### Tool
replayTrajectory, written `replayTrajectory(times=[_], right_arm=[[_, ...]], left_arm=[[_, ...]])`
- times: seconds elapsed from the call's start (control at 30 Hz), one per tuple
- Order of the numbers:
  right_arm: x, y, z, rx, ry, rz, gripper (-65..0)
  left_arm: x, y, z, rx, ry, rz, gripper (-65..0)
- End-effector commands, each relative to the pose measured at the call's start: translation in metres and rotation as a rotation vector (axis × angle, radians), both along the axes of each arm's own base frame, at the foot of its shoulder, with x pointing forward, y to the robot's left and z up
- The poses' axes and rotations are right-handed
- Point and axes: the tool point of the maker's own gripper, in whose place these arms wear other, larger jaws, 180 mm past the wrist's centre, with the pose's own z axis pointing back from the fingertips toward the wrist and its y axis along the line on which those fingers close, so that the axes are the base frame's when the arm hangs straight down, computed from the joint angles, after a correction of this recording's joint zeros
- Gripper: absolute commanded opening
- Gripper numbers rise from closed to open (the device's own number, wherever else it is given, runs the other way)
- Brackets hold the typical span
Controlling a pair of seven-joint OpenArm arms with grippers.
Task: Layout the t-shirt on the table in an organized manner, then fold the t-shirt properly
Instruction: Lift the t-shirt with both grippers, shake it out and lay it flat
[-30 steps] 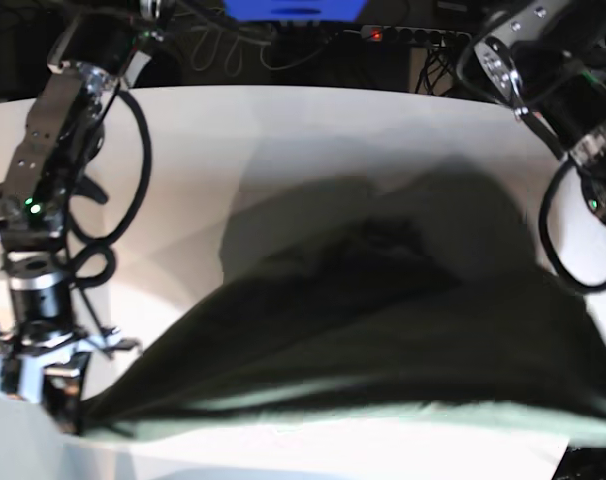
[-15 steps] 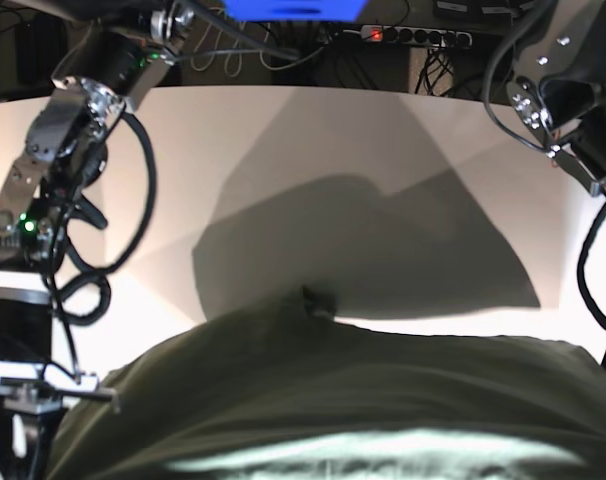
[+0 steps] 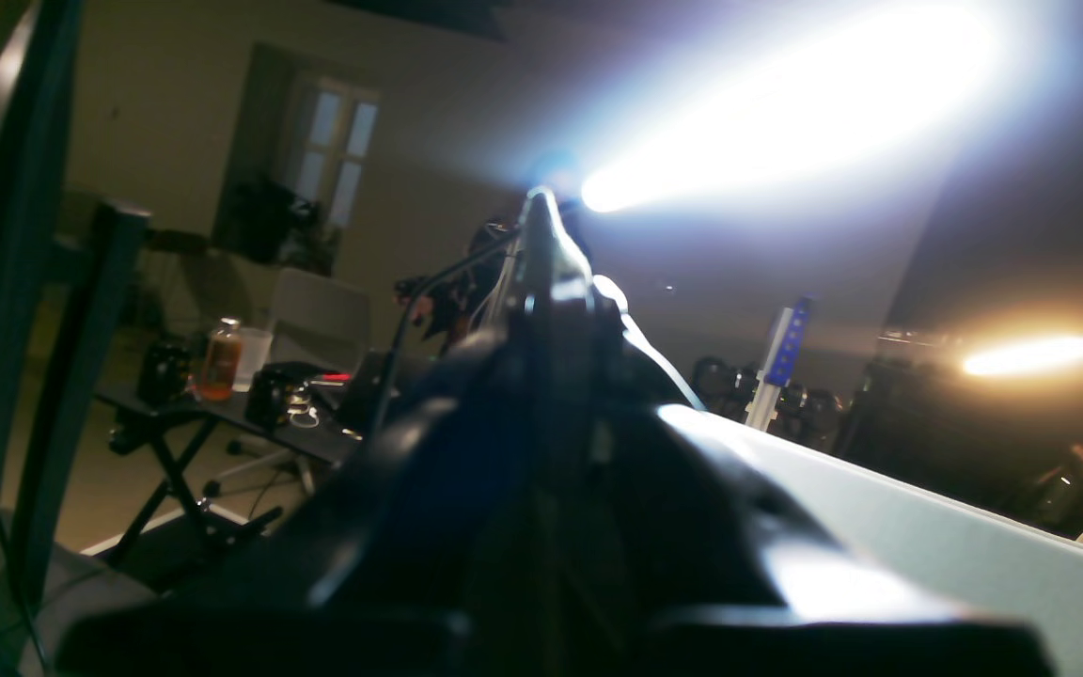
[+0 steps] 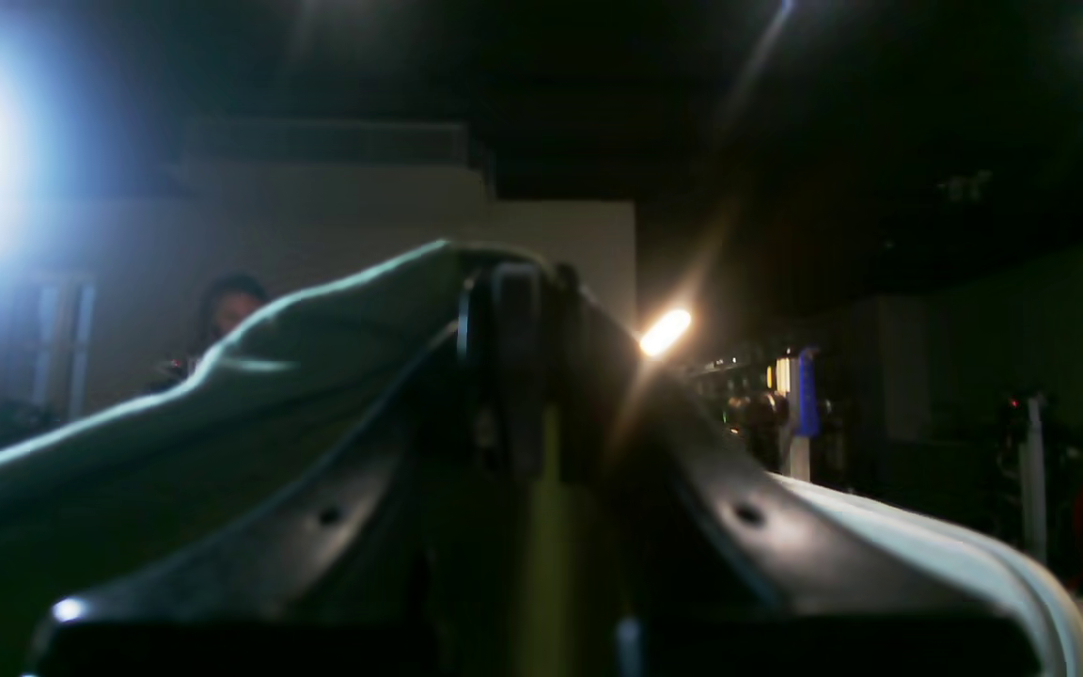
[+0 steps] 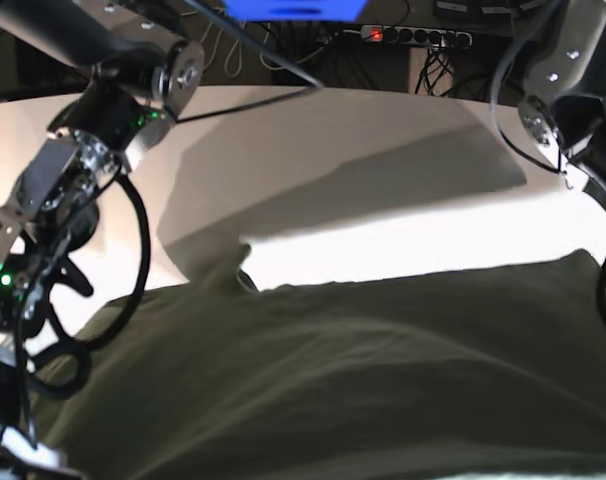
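- T-shirt (image 5: 363, 380) fills the near half of our base view, raised in front of the worktop (image 5: 383, 130), which shows beyond it.
- Our right tool (image 4: 513, 310) is closed on a fold of the t-shirt, cloth draping away on one side.
- Our left tool (image 3: 546, 235) looks closed; what it grips, we cannot tell.

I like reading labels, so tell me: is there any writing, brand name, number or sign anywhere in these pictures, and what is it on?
None can be read.
t-shirt: plain olive cloth, no print or label showing.
table: bare white, no markings.
blue upright post: pale dots down it, too blurred to read as characters.
bottle on the side desk: its label is too small and blurred to read.
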Motion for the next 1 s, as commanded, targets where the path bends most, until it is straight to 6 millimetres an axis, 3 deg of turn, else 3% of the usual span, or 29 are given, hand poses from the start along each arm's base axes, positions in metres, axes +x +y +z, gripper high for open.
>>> replayTrajectory(times=[0.0, 0.17, 0.37, 0.43, 0.63, 0.73, 0.87, 0.97], right_arm=[[-0.007, 0.001, 0.018, 0.000, -0.071, 0.002, -65.0], [0.028, 0.005, 0.004, 0.022, 0.051, 0.038, -65.0], [0.095, 0.005, -0.035, 0.075, 0.226, 0.090, -65.0], [0.119, 0.001, -0.054, 0.081, 0.299, 0.100, -65.0], [0.193, 0.002, -0.126, 0.139, 0.549, 0.159, -65.0], [0.222, 0.015, -0.160, 0.162, 0.667, 0.205, -65.0], [0.249, 0.014, -0.182, 0.190, 0.771, 0.229, -65.0], [0.257, 0.006, -0.192, 0.205, 0.796, 0.226, -65.0]], left_arm=[[-0.009, 0.003, 0.015, 0.016, -0.053, 0.017, -64.8], [-0.003, 0.010, -0.018, -0.012, 0.028, 0.028, -64.8], [0.032, 0.029, -0.077, -0.110, 0.185, 0.037, -64.8], [0.047, 0.038, -0.100, -0.145, 0.250, 0.045, -64.8], [0.102, 0.038, -0.159, -0.203, 0.438, 0.007, -64.8], [0.117, 0.036, -0.173, -0.217, 0.469, -0.003, -64.8], [0.141, 0.028, -0.195, -0.248, 0.533, -0.036, -64.8], [0.151, 0.029, -0.213, -0.287, 0.579, -0.046, -64.6]])
